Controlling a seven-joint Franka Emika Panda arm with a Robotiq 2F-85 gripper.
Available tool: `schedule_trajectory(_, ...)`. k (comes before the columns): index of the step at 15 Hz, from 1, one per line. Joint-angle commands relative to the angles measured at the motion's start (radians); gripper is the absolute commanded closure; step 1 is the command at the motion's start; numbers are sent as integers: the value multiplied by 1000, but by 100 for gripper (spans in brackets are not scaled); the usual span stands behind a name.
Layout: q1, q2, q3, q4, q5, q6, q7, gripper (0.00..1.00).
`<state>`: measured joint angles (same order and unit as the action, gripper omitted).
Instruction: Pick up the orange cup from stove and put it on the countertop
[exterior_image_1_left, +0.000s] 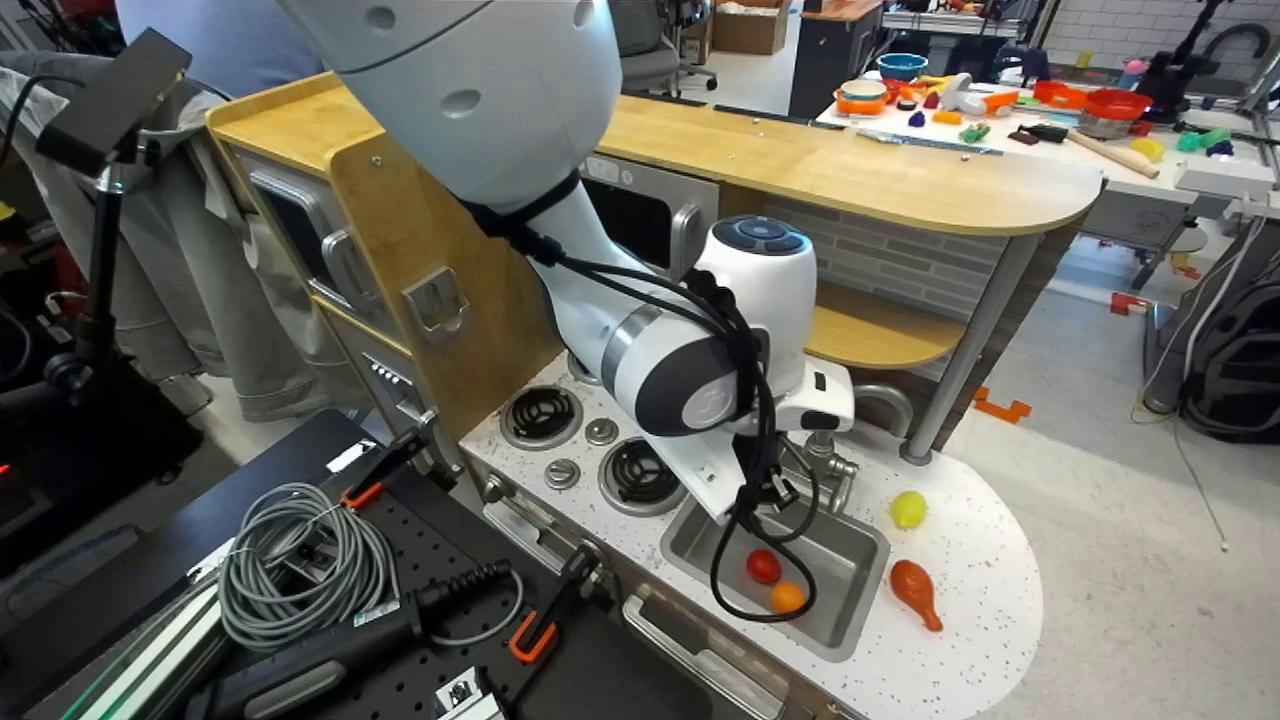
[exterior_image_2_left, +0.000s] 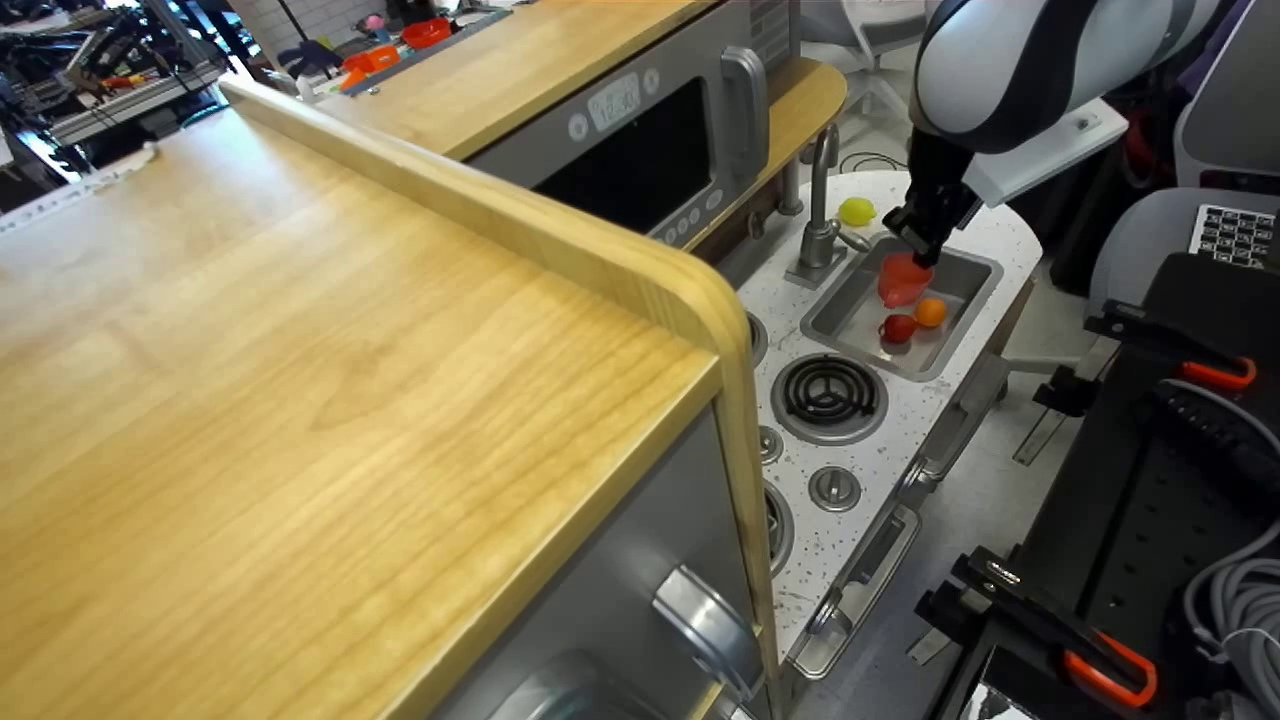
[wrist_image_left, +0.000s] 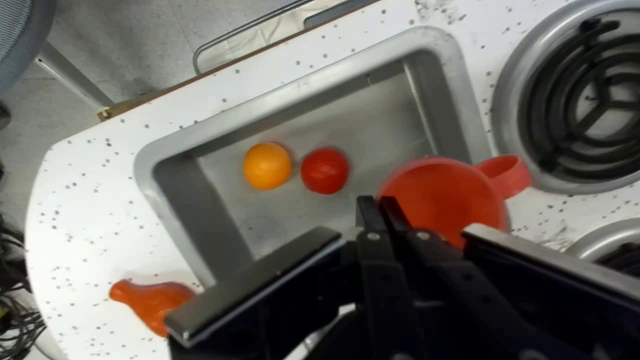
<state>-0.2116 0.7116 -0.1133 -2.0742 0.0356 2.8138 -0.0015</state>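
The white bench (exterior_image_1_left: 985, 570) spreads beneath the pincer (wrist_image_left: 378, 201); its rounded end, to the pincer's left in the wrist view, seems the target. The stove (exterior_image_1_left: 582, 453) lies to the pincer's right there, its pick-up apparently done. The sink (wrist_image_left: 385, 125) is below, so the carry looks in hand; the next move calls for travelling past it before lowering and letting go. The pincer is closed, pinching the side of the orange cup (exterior_image_2_left: 903, 282), which appears over the sink in an exterior view. Leftward, an orange drumstick-shaped piece (wrist_image_left: 156, 304) needs skirting; a red ball (wrist_image_left: 325, 171) and an orange ball (wrist_image_left: 267, 166) sit underneath.
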Motion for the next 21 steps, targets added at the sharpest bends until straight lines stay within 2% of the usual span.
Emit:
schedule_trajectory(1, -43, 5, -30, 20, 45, 48, 34, 99)
schedule_trajectory(5, -75, 23, -84, 56, 104, 88, 127, 99)
schedule_trajectory(13, -109, 102, -173, 114, 234, 76, 359, 99)
schedule_trajectory(17, -101, 181, -213, 173, 284, 54, 472, 99)
schedule_trajectory(20, -92, 234, -225, 232, 306, 28, 545, 97)
schedule_trajectory(21, -94, 251, -222, 254, 312, 23, 558, 99)
